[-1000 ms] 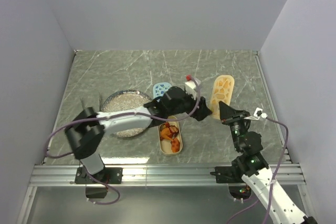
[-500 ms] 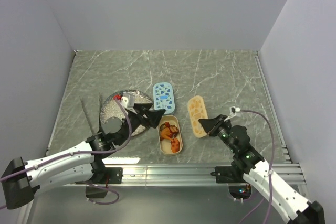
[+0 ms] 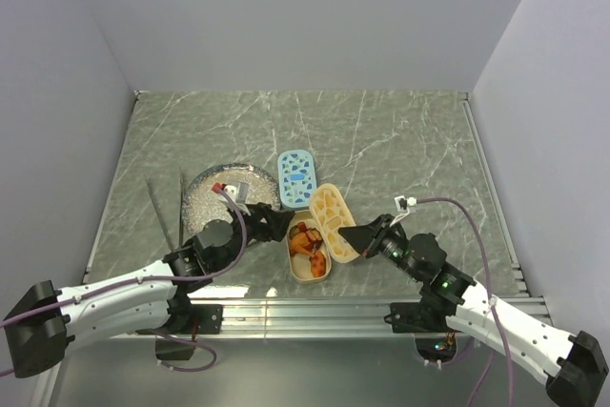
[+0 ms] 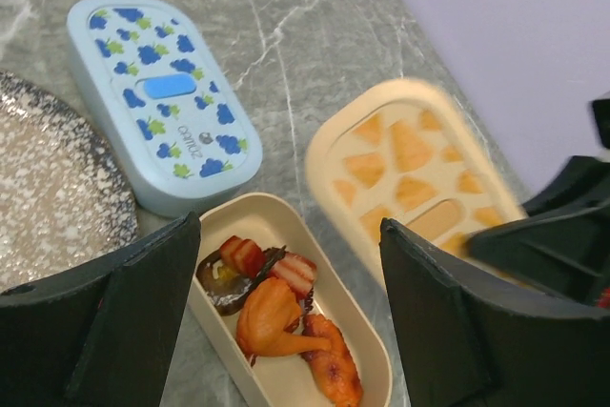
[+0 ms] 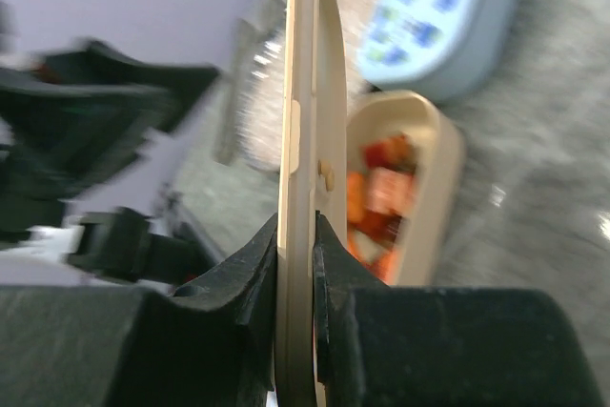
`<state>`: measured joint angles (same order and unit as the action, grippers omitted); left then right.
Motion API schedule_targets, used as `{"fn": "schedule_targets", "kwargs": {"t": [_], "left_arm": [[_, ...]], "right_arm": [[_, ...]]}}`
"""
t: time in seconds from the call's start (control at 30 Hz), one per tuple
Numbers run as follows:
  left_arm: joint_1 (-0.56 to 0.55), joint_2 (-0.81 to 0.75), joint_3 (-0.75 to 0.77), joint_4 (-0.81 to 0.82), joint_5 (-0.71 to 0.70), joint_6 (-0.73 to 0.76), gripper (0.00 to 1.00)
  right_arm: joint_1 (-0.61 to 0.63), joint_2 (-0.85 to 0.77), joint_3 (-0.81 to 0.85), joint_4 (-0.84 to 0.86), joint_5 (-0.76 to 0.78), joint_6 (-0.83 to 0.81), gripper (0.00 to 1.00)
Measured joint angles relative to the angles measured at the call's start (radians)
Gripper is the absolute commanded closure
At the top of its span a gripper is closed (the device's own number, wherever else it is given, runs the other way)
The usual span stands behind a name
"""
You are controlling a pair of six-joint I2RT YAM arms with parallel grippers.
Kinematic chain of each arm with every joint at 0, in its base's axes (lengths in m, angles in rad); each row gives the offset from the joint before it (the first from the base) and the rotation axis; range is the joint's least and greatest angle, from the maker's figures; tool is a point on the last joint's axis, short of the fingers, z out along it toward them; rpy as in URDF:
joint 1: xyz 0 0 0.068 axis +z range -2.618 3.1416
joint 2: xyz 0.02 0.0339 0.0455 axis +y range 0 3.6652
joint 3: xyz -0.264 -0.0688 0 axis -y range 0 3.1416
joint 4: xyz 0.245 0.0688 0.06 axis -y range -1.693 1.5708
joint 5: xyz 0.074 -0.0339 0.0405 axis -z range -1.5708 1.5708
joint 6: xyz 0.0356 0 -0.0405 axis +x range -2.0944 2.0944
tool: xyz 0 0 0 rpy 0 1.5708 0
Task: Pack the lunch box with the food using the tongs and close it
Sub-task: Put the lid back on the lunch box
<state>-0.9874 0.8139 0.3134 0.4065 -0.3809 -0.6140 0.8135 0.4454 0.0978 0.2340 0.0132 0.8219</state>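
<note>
Beige lid, pinched in the right tool, hangs tilted beside the filled box; closing needs it levelled; left tool spread.

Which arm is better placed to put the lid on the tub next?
Right. The right pincer grips the cream lid by its edge, beside the food-filled tub; the left pincer hangs open and empty over it.

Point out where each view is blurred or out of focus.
Top view: sharp, evenly lit, soft shadows. Left wrist view: the orange lid is smeared, the blue lid and food are crisp. Right wrist view: the orange lid's edge is sharp, the blue lid and plate behind it are blurred.
</note>
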Motion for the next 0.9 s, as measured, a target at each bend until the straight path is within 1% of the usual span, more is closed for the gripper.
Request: {"fn": "schedule_targets", "kwargs": {"t": [0.1, 0.2, 0.33, 0.43, 0.63, 0.77, 0.9], "left_arm": [[0.000, -0.005, -0.025, 0.004, -0.012, -0.013, 0.18], [0.000, -0.019, -0.058, 0.033, -0.017, -0.033, 0.19], [0.000, -0.037, -0.129, 0.112, -0.020, -0.060, 0.19], [-0.003, -0.038, -0.167, 0.154, -0.028, -0.065, 0.19], [-0.014, -0.037, -0.181, 0.213, -0.037, -0.072, 0.19], [-0.018, -0.018, -0.181, 0.248, -0.035, -0.082, 0.19], [-0.029, 0.045, -0.192, 0.299, -0.032, -0.100, 0.20]], "right_arm": [[0.029, -0.026, 0.005, 0.037, 0.008, 0.019, 1.00], [0.064, -0.005, 0.002, 0.108, 0.018, 0.057, 1.00], [0.121, 0.084, -0.031, 0.245, 0.037, 0.116, 1.00], [0.200, 0.176, -0.047, 0.330, 0.086, 0.146, 1.00], [0.330, 0.303, -0.055, 0.457, 0.196, 0.185, 1.00], [0.370, 0.349, -0.055, 0.512, 0.257, 0.202, 1.00], [0.395, 0.408, -0.053, 0.551, 0.314, 0.227, 1.00]]}}
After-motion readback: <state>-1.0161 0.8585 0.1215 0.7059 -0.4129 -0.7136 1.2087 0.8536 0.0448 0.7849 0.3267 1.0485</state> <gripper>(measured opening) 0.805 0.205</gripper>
